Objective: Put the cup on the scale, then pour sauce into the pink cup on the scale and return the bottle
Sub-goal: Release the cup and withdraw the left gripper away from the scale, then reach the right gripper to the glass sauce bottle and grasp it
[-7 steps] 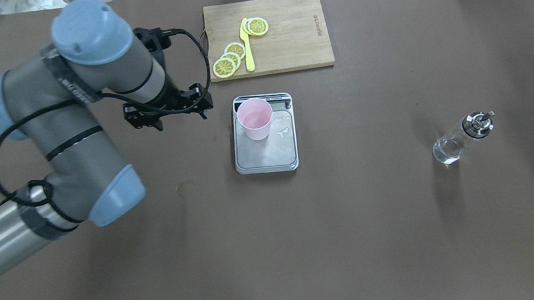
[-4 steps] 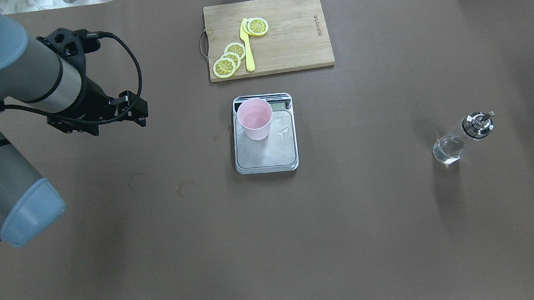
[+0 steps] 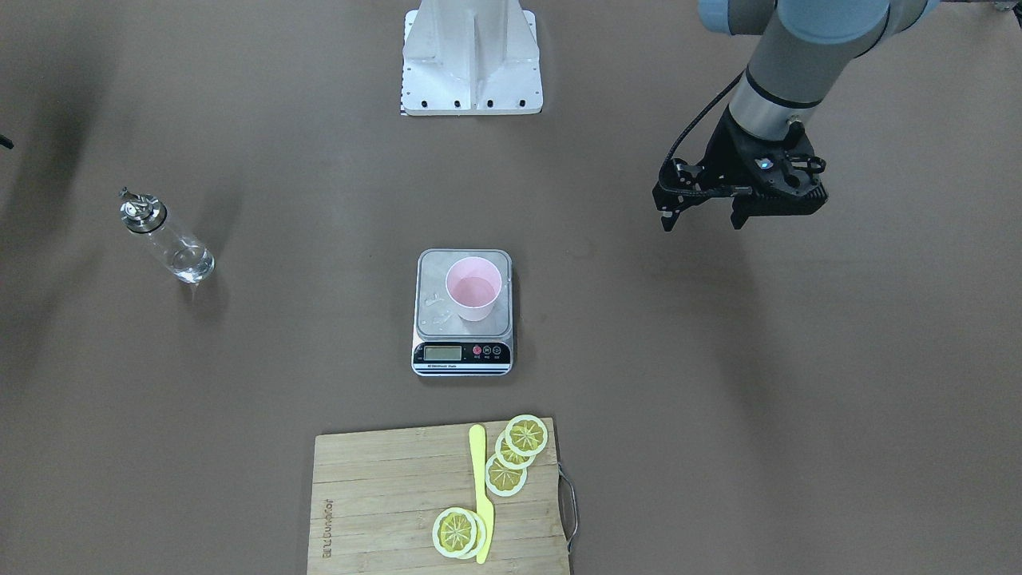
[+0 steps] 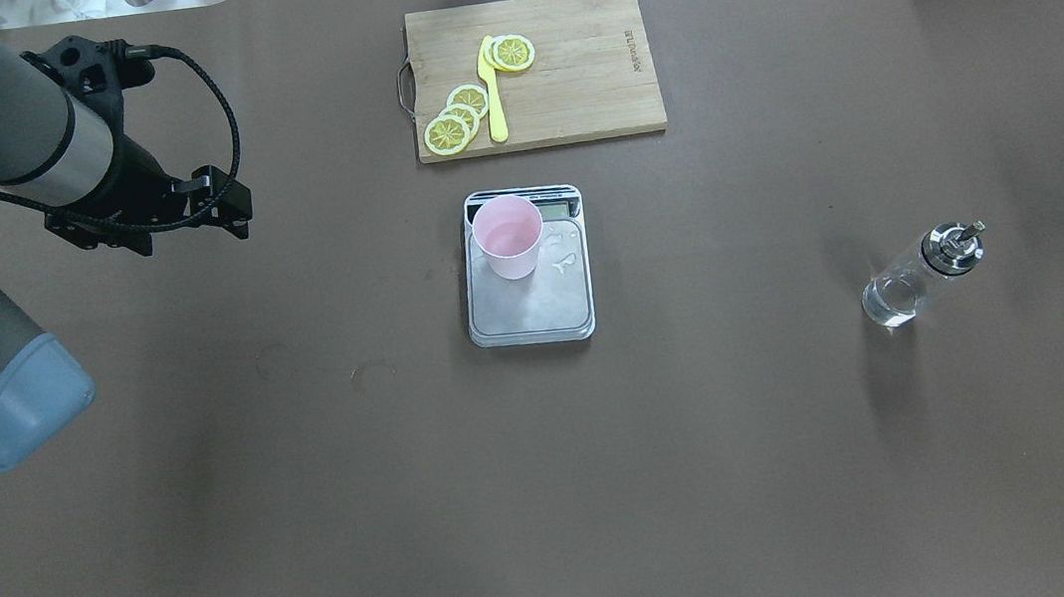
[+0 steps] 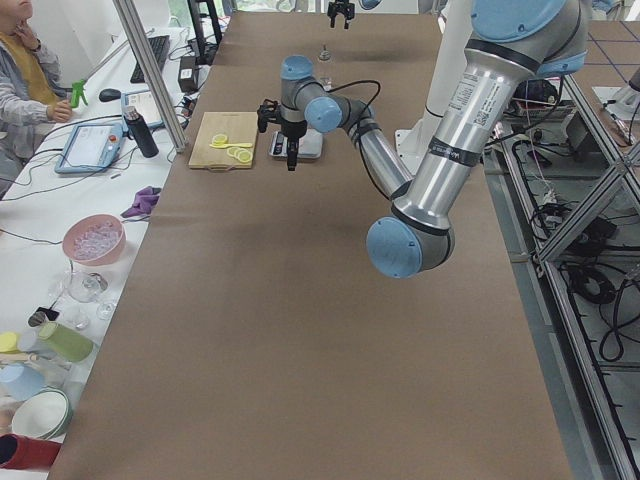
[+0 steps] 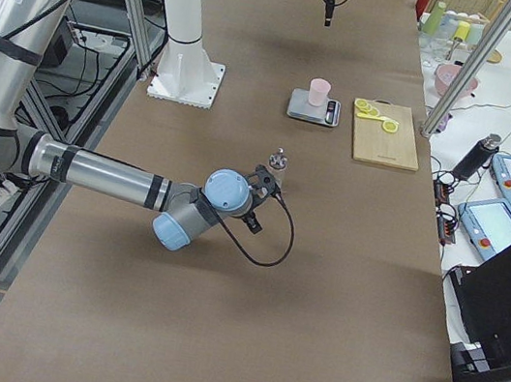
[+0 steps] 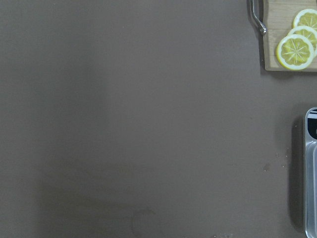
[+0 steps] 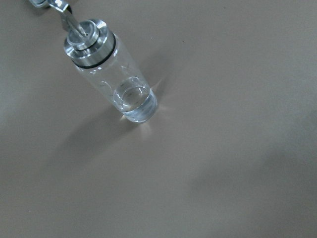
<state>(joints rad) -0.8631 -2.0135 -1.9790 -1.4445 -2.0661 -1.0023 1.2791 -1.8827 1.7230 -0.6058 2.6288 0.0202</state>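
The pink cup (image 4: pixel 508 236) stands upright on the far left part of the scale (image 4: pixel 534 313). A few clear droplets lie on the steel plate. The glass bottle (image 4: pixel 911 280) stands alone at the right with a little clear sauce (image 8: pixel 133 101) at its bottom. My left gripper (image 4: pixel 195 239) is open and empty, well to the left of the scale. My right gripper (image 5: pixel 340 12) shows only in the side views, above the bottle (image 6: pixel 280 164); it is open.
A wooden cutting board (image 4: pixel 586 72) with lemon slices and a yellow knife lies beyond the scale. The robot's base plate (image 3: pixel 471 56) is at the near table edge. The left wrist view shows the scale's edge (image 7: pixel 311 173) and the board's corner (image 7: pixel 270 49).
My left arm has swung left, away from the scale, with its gripper open throughout. The cup, scale and bottle have not moved.
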